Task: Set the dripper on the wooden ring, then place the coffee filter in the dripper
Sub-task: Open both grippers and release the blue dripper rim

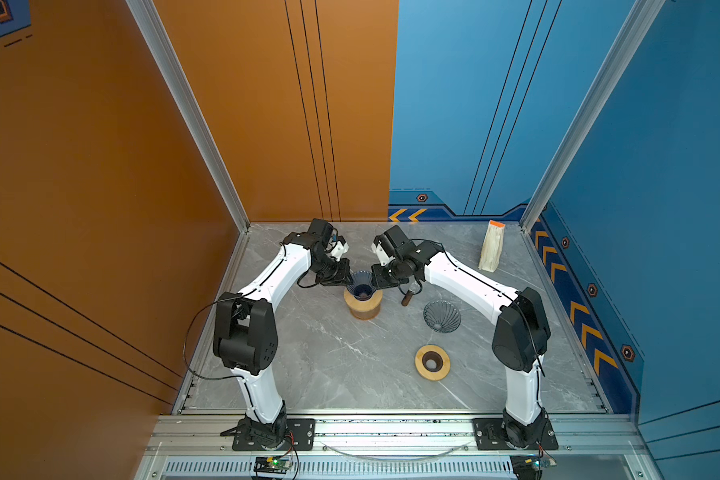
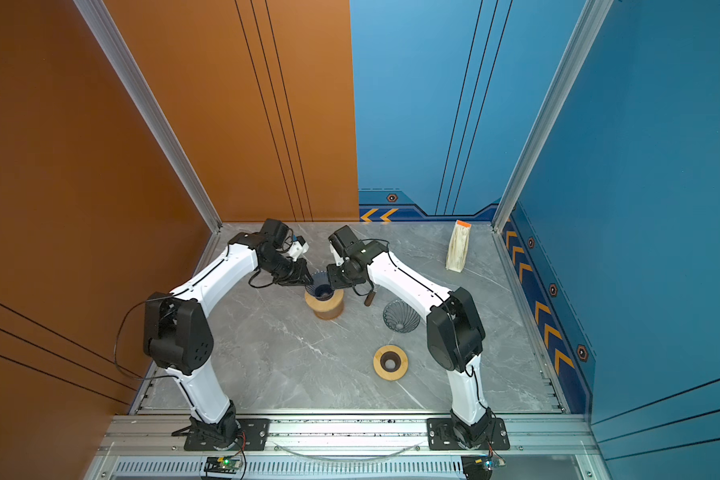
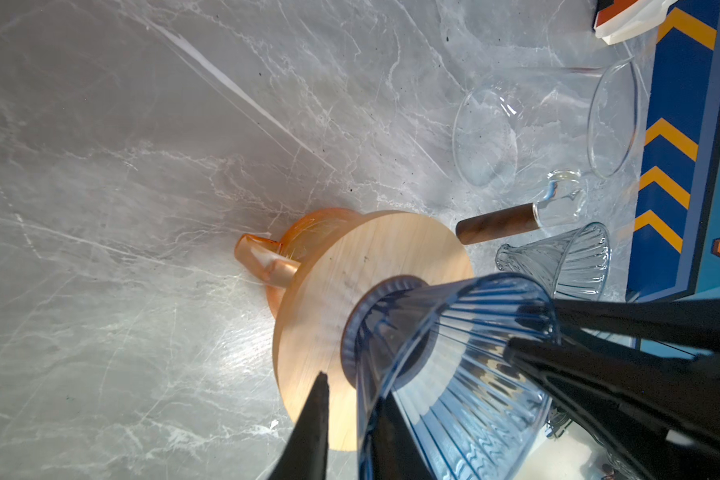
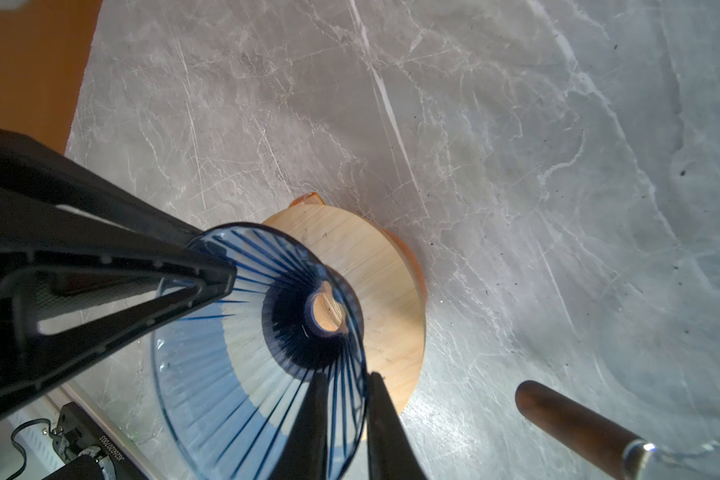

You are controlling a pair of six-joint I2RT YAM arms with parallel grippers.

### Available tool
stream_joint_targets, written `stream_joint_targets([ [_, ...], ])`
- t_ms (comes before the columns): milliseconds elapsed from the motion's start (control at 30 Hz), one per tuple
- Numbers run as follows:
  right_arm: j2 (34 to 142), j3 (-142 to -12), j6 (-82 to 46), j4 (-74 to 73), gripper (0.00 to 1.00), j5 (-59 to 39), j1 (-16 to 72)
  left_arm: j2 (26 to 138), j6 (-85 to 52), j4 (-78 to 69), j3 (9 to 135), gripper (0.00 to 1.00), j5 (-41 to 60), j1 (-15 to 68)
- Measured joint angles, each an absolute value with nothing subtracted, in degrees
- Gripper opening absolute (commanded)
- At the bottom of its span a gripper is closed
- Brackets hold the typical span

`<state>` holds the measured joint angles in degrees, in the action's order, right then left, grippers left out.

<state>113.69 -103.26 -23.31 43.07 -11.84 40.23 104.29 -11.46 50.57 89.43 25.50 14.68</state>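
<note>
Jaws of the left gripper [image 1: 348, 281] stand slightly parted astride the rim of the blue ribbed glass dripper [image 1: 362, 284]. In the left wrist view one finger [image 3: 319, 415] hangs outside the wall with a sliver of wood showing between it and the glass, and the other is seen dimly through the glass on the inside. Jaws of the right gripper [image 1: 375, 286] straddle the opposite side of the same rim. In the right wrist view the glass wall runs between the two fingers [image 4: 385, 424], and the grip looks loosened rather than clenched.

The dripper sits upright with its narrow end down in a round pale wooden collar [image 3: 350, 282]. The collar rests on an orange glass mug with a handle [image 3: 308, 232], which stands on the grey marble tabletop [image 1: 329, 353].

The pack of cream paper coffee filters with an orange top [image 1: 491, 247] stands at the far right corner of the tabletop, well apart from the dripper and from both arms.

Just right of the mug lies a clear glass carafe, of which mainly the brown wooden handle [image 1: 406, 298] shows in both top views. Nearer the front are a grey ribbed glass dripper [image 1: 442, 316] lying on the tabletop and a second wooden ring [image 1: 432, 362] lying flat.
</note>
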Motion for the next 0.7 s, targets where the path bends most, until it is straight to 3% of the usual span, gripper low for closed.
stream_joint_targets([
  [333, 113.69, -104.09, -22.24, 43.53, 0.37, -12.25, 40.23, 104.27, -11.92, 50.39, 91.98, 0.36, 25.47, 14.96],
  [700, 110.08, -104.12, -20.32, 43.55, 0.41, -11.09, 39.62, 102.02, -11.99, 50.37, 94.89, 0.62, 25.5, 15.0],
])
